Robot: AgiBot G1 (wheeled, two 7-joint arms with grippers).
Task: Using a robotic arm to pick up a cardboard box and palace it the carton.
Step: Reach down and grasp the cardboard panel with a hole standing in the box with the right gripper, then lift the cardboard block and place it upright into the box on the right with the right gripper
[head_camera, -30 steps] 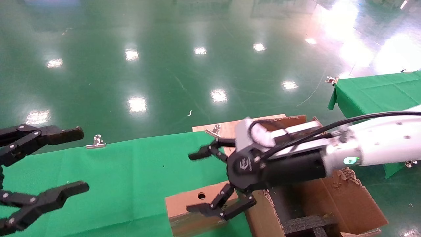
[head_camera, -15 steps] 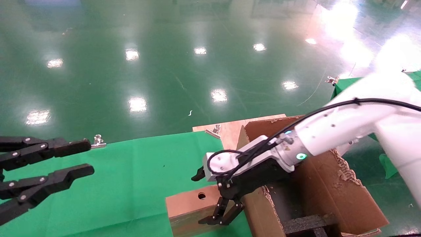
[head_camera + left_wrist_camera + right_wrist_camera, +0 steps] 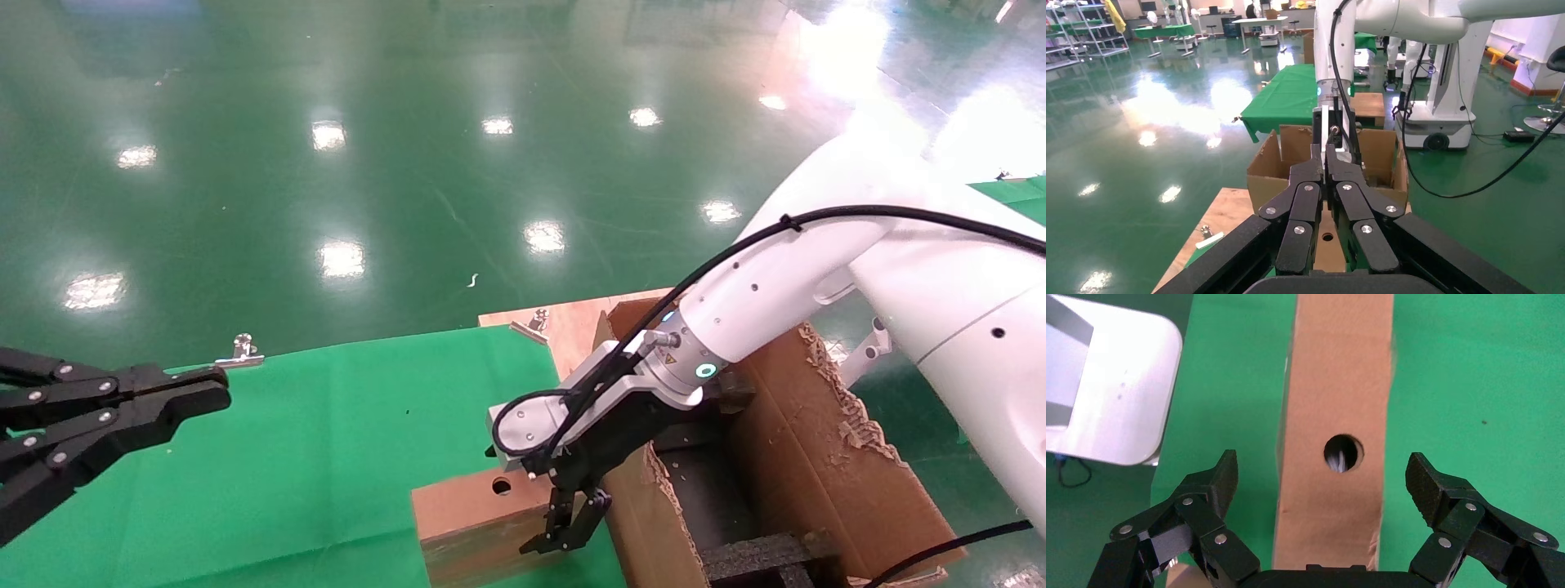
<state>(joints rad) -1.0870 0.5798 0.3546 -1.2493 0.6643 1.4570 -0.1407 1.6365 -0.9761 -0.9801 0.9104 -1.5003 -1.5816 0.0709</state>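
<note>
We find the box (image 3: pixel 470 510) lying flat on the green cloth (image 3: pixel 327 425) at the near edge of the table, its punched hole (image 3: pixel 501 487) facing up and its right end just beside the left wall of the carton (image 3: pixel 825 474). The right gripper (image 3: pixel 566 531) points down over that right end of the box; in the right wrist view its fingers (image 3: pixel 1211 487) stand spread wide, one to each long side of the box (image 3: pixel 1333 416), clear of both sides, and they hold nothing. We cannot tell from the head view how high the fingertips stand above the box top. The white right arm (image 3: pixel 760 286) reaches in from the right across the carton, with a teal ring lit at its wrist. The carton stands at the right end of the table, open, with torn edges and black foam (image 3: pixel 760 555) inside. A bare wooden board (image 3: pixel 572 314) shows at the far edge behind it, with a metal clip (image 3: pixel 531 325) on the cloth's far right corner and another clip (image 3: pixel 239 351) on the far edge further left. The left gripper (image 3: pixel 196 392) hovers over the left end of the table, its fingers pressed together and empty, well apart from the box.
</note>
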